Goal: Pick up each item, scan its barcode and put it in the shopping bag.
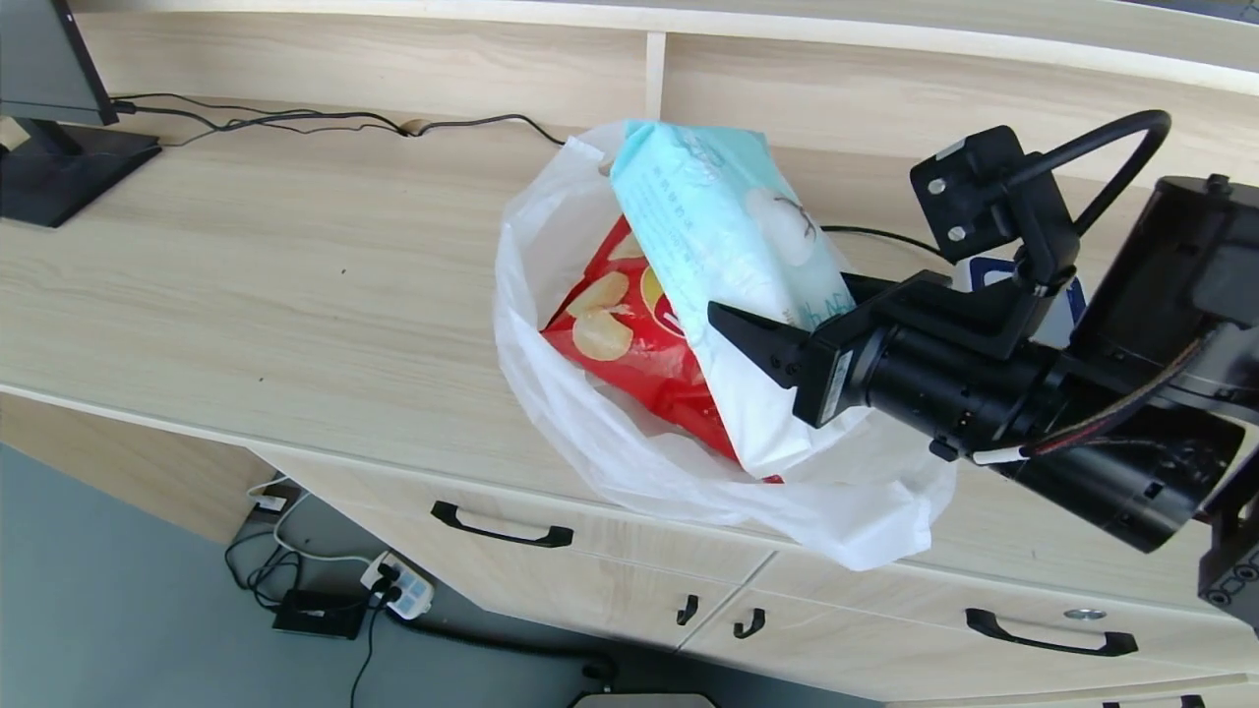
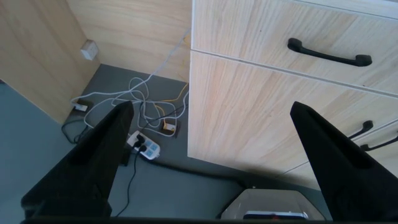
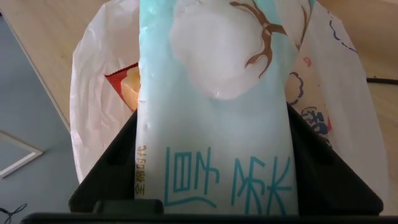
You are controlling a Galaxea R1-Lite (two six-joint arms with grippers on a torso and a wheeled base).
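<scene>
The right end effector (image 1: pixel 777 324) is closed on a pale blue soft pack of tissues (image 1: pixel 708 226), one finger on each broad face, about midway along the pack. The pack's lower end is already inside the mouth of the white plastic shopping bag (image 1: pixel 551 393), leaning on a red bag of crisps (image 1: pixel 620 334), while its upper end sticks out above the rim. The shopping bag sits near the front edge of the wooden worktop (image 1: pixel 295 275). The pack looks light and squashy with a slick film wrap, so a grip across the middle of its flat sides should suit it; releasing it risks little. The left end effector (image 2: pixel 211 109) hangs open and empty beside the drawer fronts.
</scene>
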